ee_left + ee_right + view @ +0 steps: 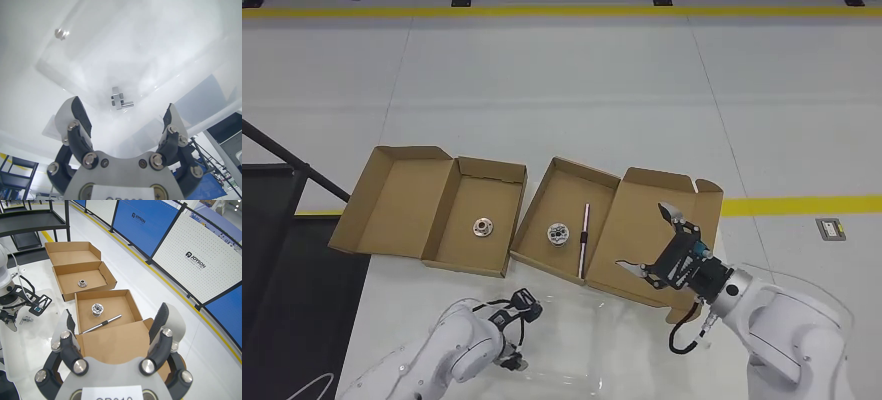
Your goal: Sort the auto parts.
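Observation:
A small metal bracket with a short pin [118,98] lies in a clear plastic tray [572,350], just ahead of my open left gripper [122,105]. The right wrist view shows that bracket [26,319] beside the left gripper's fingers [10,325]. My right gripper [115,311] is open and holds nothing, hovering over the lid flap of the right cardboard box [662,235]. That box holds a metal spool [96,309] and a thin rod [103,323]. The left cardboard box [474,215] holds a round metal flange [82,283].
A tiny glint shows farther off at the tray wall. Both boxes stand open with their lids folded flat, side by side at the table's far edge [542,150]. A black frame [282,160] runs along the left.

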`<state>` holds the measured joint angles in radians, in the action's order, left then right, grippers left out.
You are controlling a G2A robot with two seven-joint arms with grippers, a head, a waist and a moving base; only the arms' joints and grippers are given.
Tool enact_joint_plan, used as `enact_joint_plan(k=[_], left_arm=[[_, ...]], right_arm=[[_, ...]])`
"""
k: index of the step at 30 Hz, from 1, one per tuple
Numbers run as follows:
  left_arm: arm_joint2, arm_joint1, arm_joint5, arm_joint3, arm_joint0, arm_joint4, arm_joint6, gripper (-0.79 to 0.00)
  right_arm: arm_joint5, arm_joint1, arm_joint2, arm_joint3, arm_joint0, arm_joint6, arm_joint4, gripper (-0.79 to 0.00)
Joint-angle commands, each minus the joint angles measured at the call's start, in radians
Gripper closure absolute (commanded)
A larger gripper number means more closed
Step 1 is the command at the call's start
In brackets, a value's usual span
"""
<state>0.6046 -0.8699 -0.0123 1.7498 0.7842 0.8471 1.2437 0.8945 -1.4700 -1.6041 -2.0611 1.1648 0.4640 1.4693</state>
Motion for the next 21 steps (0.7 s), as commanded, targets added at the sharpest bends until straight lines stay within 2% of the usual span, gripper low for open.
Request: enact_joint_plan(k=[1,4,6,13,21], left_arm=[[-0.001,-0.004,-0.014,-0.005,0.003,0.015,0.007,-0.785],[-0.007,-0.011,-0.028,-0.014,0.006,0.039,0.021,-0.763],[-0.012,-0.017,-0.031,-0.021,0.005,0.055,0.030,-0.625],[-0.019,-0.038,-0.039,-0.042,0.003,0.077,0.035,-0.391],[-0.025,-0.060,-0.033,-0.075,-0.004,0.103,0.058,-0.379]], right_arm=[[0.000,0.000,0.000,0.000,0.000,0.000,0.000,-0.785],[0.000,0.000,0.000,0.000,0.000,0.000,0.000,-0.785],[0.000,0.000,0.000,0.000,0.000,0.000,0.000,-0.785],[0.000,0.000,0.000,0.000,0.000,0.000,0.000,-0.785],[0.000,0.000,0.000,0.000,0.000,0.000,0.000,-0.785]])
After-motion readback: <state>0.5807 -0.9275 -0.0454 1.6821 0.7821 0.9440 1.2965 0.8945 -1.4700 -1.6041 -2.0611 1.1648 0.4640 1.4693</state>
